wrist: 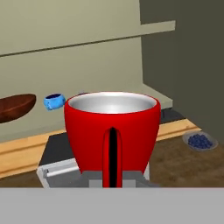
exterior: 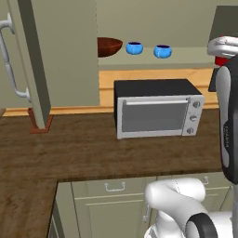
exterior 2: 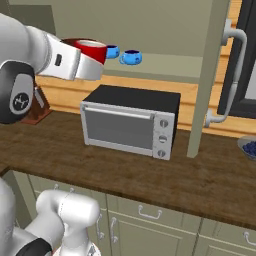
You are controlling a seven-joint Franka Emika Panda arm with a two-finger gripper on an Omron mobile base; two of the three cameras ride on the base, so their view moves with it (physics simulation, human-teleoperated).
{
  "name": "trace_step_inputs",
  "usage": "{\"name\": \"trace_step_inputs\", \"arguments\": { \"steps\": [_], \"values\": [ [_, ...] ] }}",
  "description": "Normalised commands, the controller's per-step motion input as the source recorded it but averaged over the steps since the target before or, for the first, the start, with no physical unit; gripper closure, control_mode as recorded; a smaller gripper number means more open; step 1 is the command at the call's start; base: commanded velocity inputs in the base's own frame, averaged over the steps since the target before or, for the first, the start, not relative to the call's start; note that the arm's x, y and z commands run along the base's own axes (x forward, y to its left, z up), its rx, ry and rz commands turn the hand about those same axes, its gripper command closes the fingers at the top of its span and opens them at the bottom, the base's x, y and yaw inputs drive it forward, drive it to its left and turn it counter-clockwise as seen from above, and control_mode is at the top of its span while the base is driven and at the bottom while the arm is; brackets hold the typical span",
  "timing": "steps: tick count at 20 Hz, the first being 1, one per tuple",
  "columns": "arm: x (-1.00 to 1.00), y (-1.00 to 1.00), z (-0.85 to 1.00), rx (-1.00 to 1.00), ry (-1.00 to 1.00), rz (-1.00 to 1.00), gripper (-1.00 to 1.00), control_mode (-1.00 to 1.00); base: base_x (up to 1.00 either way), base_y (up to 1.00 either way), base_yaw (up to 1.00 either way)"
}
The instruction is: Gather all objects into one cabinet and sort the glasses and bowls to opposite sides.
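My gripper [wrist: 112, 178] is shut on the red cup [wrist: 112, 127], gripping it at its handle side and holding it upright. In the right base view the cup [exterior 2: 98, 53] hangs above the toaster oven at shelf height, in front of the open cabinet. On the cabinet shelf [exterior: 153, 61] stand the dark-brown bowl [exterior: 109, 46] at the left and two blue cups [exterior: 134, 48] [exterior: 162, 51] to its right. The hand view shows one blue cup [wrist: 54, 101] and the brown bowl [wrist: 15, 107] left of the red cup. A red patch of the cup [exterior: 222, 61] peeks out under my hand at the right edge.
A silver toaster oven [exterior: 158, 111] sits on the wooden counter under the shelf. The open cabinet door [exterior: 28, 60] with its curved handle [exterior: 9, 60] stands out at the left. A dish of blueberries [exterior 2: 248, 147] lies at the counter's right. A brown block [exterior 2: 37, 110] stands by the wall.
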Motion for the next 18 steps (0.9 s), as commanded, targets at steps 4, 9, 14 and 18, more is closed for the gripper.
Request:
{"name": "trace_step_inputs", "arguments": {
  "steps": [4,9,14,18],
  "values": [
    [0.96,-0.17,0.0,-0.06,0.0,-0.04,1.0,-1.0,0.0,0.0,0.0],
    [0.68,-0.08,-0.13,-0.01,0.0,-0.04,1.0,-1.0,0.0,0.0,0.0],
    [0.65,-0.22,-0.1,0.1,0.0,-0.06,1.0,-1.0,0.0,0.0,0.0],
    [0.78,-0.17,-0.16,0.02,0.0,0.0,1.0,-1.0,0.0,0.0,0.0]
  ]
}}
